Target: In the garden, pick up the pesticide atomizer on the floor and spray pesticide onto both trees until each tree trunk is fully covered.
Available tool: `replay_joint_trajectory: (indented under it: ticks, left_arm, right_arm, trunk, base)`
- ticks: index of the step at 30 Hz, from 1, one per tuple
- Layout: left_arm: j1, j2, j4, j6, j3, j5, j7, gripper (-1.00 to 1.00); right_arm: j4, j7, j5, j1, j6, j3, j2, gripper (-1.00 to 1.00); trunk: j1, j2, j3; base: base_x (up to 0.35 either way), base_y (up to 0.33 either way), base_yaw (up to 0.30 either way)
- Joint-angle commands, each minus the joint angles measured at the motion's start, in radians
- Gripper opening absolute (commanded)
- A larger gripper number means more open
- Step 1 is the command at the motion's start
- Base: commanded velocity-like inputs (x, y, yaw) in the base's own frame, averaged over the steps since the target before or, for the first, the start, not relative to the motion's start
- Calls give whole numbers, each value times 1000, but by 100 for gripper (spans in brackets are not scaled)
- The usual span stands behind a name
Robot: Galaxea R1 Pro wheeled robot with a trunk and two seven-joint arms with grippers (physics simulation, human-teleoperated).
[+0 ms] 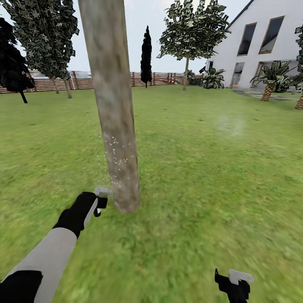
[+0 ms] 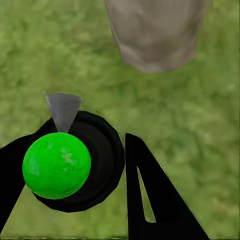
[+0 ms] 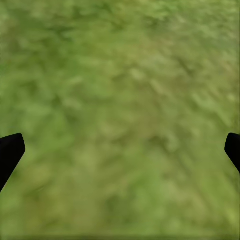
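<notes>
Clamped in my left claw (image 1: 100, 201), the tiny black green-capped atomizer (image 2: 62, 159) sits low beside the thick pale mottled trunk (image 1: 114, 105), so I risk leaving its upper part unsprayed.

The head view looks forward and down from above the arms, over the lawn (image 1: 202, 168) toward the wooden fence (image 1: 155, 78) and the white house (image 1: 256, 46), with the tree trunk (image 1: 115, 126) standing close in front. The left wrist view looks along the left gripper (image 2: 100, 170) down at the grass, very near, and shares the foot of that trunk (image 2: 155, 35) with the head view. The right wrist view faces blurred grass (image 3: 120, 110) past the right gripper (image 3: 120, 150), probably from close above; which patch of the head view's lawn it covers cannot be told.
</notes>
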Motion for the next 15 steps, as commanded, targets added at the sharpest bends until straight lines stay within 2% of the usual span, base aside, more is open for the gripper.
replay_joint_trajectory:
  ticks: [1,3,4,5,6,7,8,9,11,15]
  left_arm:
    - [12,0,0,-4,1,-1,0,-100]
    - [40,-4,8,-8,2,2,0,-100]
    - [59,-11,10,-31,2,1,0,-100]
    - [77,-19,14,-91,4,-1,5,-100]
    - [86,-23,44,-135,11,4,36,-100]
    - [89,-24,112,-157,62,45,69,-100]
    - [91,-24,155,-183,93,76,75,-100]
    - [94,-24,203,-261,109,93,79,-100]
    - [96,-25,232,-322,113,99,79,-100]
    - [97,-34,244,-343,113,101,79,-100]
  right_arm:
    - [0,0,0,0,0,0,0,100]
    - [0,0,0,0,0,0,-1,100]
    - [0,0,0,0,0,0,-1,100]
    - [0,0,0,0,0,0,-1,100]
    - [0,1,0,0,0,0,-1,100]
    - [0,1,0,0,0,0,-1,100]
    - [0,1,0,0,0,0,-1,100]
    - [0,1,0,0,0,0,-1,100]
    - [0,2,0,0,0,0,-1,100]
    - [0,1,0,0,0,0,0,100]
  trunk:
    - [0,0,0]
    - [0,0,0]
    - [0,0,0]
    - [0,0,0]
    - [0,0,0]
    - [0,0,0]
    - [0,0,0]
    - [0,0,0]
    - [0,0,0]
    - [0,0,0]
  base:
    - [0,0,0]
    - [0,-135,0]
    - [30,-230,0]
    - [67,-254,0]
    - [84,-265,0]
    - [56,-269,0]
    - [23,-270,0]
    - [7,-271,0]
    - [3,-271,0]
    - [0,-272,18]
